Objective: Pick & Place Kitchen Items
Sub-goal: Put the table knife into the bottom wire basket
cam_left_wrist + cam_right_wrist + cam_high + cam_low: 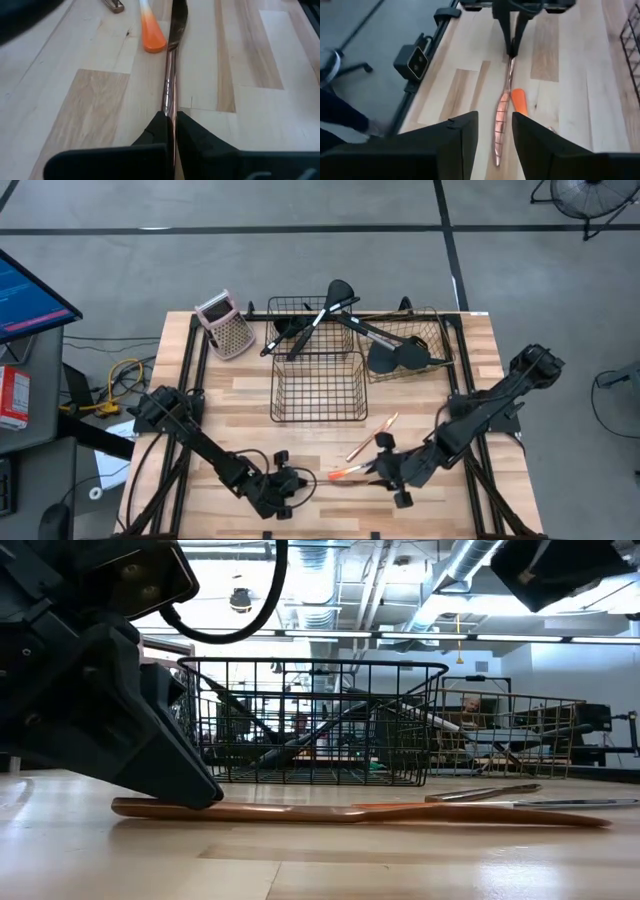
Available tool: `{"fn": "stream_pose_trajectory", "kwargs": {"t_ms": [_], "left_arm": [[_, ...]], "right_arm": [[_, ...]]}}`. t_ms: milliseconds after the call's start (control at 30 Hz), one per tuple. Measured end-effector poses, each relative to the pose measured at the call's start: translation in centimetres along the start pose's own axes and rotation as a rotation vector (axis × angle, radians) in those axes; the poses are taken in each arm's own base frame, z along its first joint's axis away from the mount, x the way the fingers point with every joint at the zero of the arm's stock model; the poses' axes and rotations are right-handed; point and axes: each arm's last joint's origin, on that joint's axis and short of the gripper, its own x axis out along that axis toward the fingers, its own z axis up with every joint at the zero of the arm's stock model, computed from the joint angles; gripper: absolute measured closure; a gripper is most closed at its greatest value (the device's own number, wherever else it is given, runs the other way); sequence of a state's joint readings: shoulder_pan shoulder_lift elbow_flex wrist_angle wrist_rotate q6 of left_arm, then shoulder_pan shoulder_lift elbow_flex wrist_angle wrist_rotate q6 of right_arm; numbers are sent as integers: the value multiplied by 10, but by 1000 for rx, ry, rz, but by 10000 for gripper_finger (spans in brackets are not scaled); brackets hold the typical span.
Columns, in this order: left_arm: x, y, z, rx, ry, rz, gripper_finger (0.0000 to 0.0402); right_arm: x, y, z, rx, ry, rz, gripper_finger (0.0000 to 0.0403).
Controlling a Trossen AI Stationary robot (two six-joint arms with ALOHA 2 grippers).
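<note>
Because copper piece [170,95] lay flat on table [240,430], near front edge, I pinched its thin handle end between left gripper [170,131] fingers, jaws fully narrowed on it. Right gripper [495,131] hovered over opposite end, jaws part open, holding nothing. Orange piece [520,101] lay just beside. Judged: low end-grip suited thin flat stock. Baskets [318,385] stood behind, ladles [395,352] already inside.

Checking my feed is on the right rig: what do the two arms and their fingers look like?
Both arms are dark, near-black, jointed in boxy segments, with black cables looping along the left arm and right arm. The left gripper has two matte black wedge-shaped fingers tapering to narrow tips. The right gripper has broader, flat black fingers. No markings are visible.
</note>
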State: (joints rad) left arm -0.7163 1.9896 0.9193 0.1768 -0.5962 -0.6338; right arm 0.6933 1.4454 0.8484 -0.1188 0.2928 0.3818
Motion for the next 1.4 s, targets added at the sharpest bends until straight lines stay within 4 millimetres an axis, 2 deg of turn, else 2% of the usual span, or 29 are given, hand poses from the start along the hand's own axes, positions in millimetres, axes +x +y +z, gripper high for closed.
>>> {"fn": "stream_pose_trajectory", "kwargs": {"t_ms": [200,333,567,733,967,1167,1400], "left_arm": [[4,6,4,-19,-6,24,401],[6,8,6,-26,-8,31,401],[6,8,6,-78,-10,30,401],[6,8,6,-84,-10,29,401],[6,8,7,-91,-10,22,401],[6,8,7,-92,-10,20,401],[7,8,7,-94,-11,21,401]], "right_arm": [[28,0,1,-96,56,-41,284],[44,-5,1,-157,90,-69,269],[73,-15,-2,-215,154,-118,193],[101,-14,-2,-275,188,-159,151],[130,-7,10,-313,175,-175,158],[155,-16,13,-286,149,-194,174],[162,-30,15,-252,149,-217,185]]}}
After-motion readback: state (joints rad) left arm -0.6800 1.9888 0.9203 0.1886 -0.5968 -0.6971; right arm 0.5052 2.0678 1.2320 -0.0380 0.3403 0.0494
